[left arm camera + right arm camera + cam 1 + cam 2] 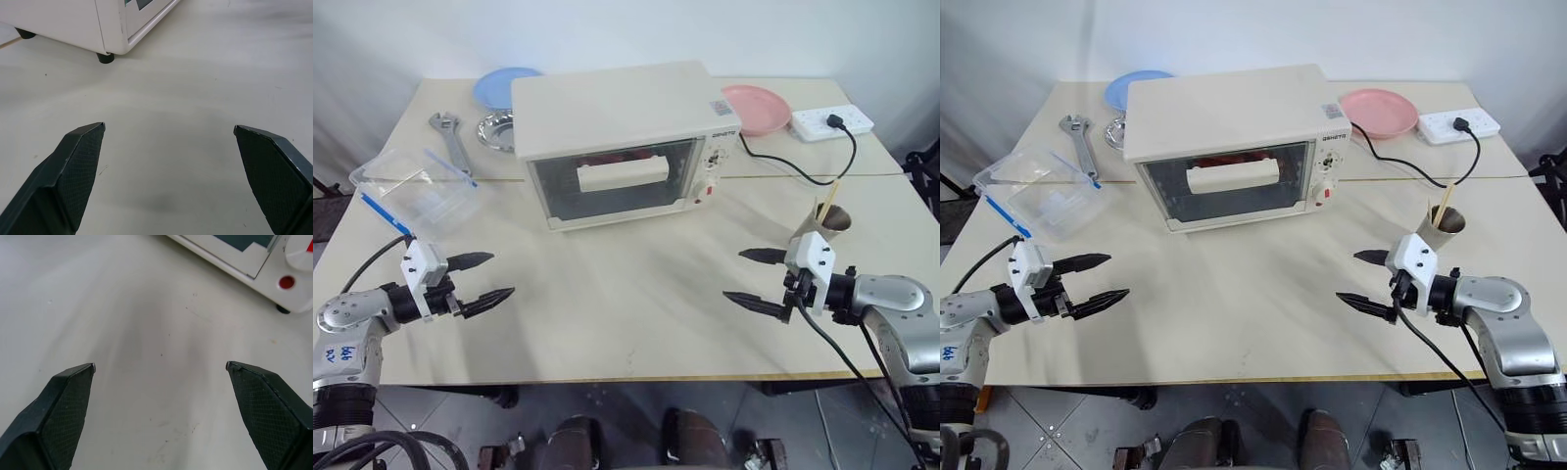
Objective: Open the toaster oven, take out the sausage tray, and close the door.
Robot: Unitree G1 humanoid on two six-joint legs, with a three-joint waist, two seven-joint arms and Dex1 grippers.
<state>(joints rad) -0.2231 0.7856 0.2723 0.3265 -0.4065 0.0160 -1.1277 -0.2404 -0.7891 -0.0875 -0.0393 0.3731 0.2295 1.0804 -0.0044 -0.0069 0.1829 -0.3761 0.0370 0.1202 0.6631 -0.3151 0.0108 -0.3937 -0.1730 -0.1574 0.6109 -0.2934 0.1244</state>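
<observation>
Going left to right: the left gripper (480, 281) hangs over the near left of the pale wooden table (636, 313) with its two black fingers spread wide, nothing between them, just past a clear plastic lidded box (419, 192) and a steel adjustable wrench (452, 137). Mid-table sits the cream-white boxy toaster oven (626, 137), its glass door (612, 179) shut, white bar handle across the middle. Something red shows through the glass, probably the sausage tray (625, 157), so it's inside. The right gripper (759, 279) is also splayed open and empty, with a metal cup holding wooden sticks (827, 220) right behind it. My worry: pulling that handle one-handed could drag the whole oven forward, and the black power cord (783, 166) could snag or yank tight.
</observation>
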